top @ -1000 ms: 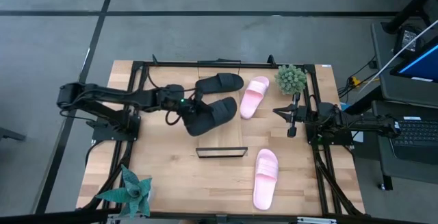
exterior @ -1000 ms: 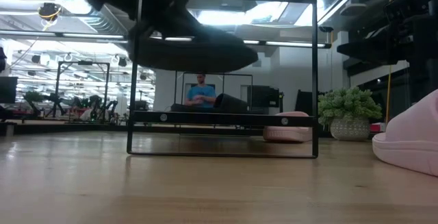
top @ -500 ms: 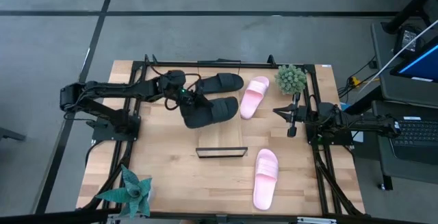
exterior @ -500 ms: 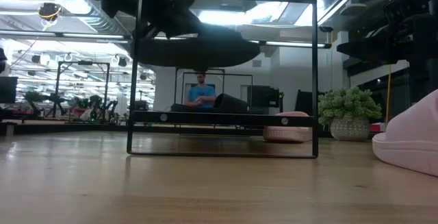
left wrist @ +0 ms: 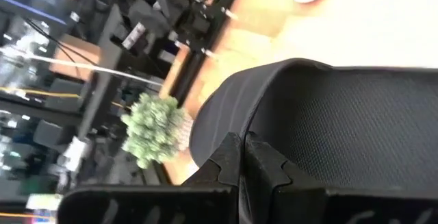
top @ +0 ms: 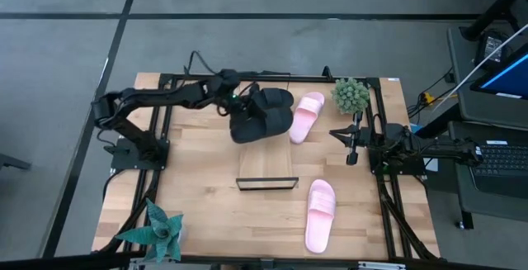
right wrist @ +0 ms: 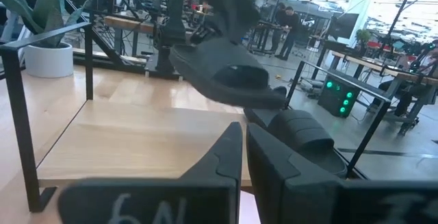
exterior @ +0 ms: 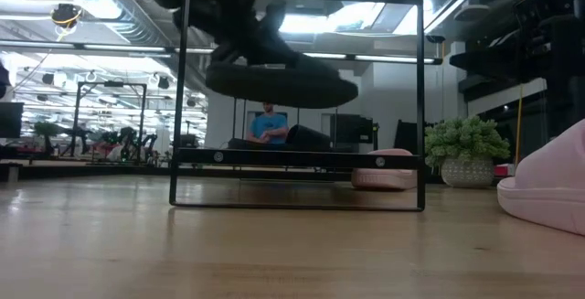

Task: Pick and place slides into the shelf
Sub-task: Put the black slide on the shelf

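My left gripper [top: 241,106] hangs over the far part of the shelf [top: 266,158], shut on a black slide [top: 262,124]. That slide floats above the board in the low view [exterior: 283,84] and in the right wrist view [right wrist: 229,73]. The second black slide [top: 274,98] lies sole-down on the shelf's far end. One pink slide [top: 307,115] lies on the table just right of the shelf. The other pink slide [top: 320,214] rests near the table's near edge. My right gripper [top: 337,134] waits shut at the table's right side. My left gripper pinches the black slide between its two fingers at the strap's rear edge, coming from the table's left and from above. The slide is lifted clear of the board and is tilted, its strap end [top: 280,120] toward the right.
A potted green plant [top: 351,95] stands at the table's far right, and a spiky plant [top: 158,229] stands at the near left corner. Black wire rails rise at the shelf's near end [top: 266,183] and far end. People and desks show in the room beyond.
My left gripper has carried the black slide toward the table's far edge and a little right, keeping it lifted. The slide now hangs over the shelf's far part, close to the other black slide. It has turned and tipped its strap end lower.
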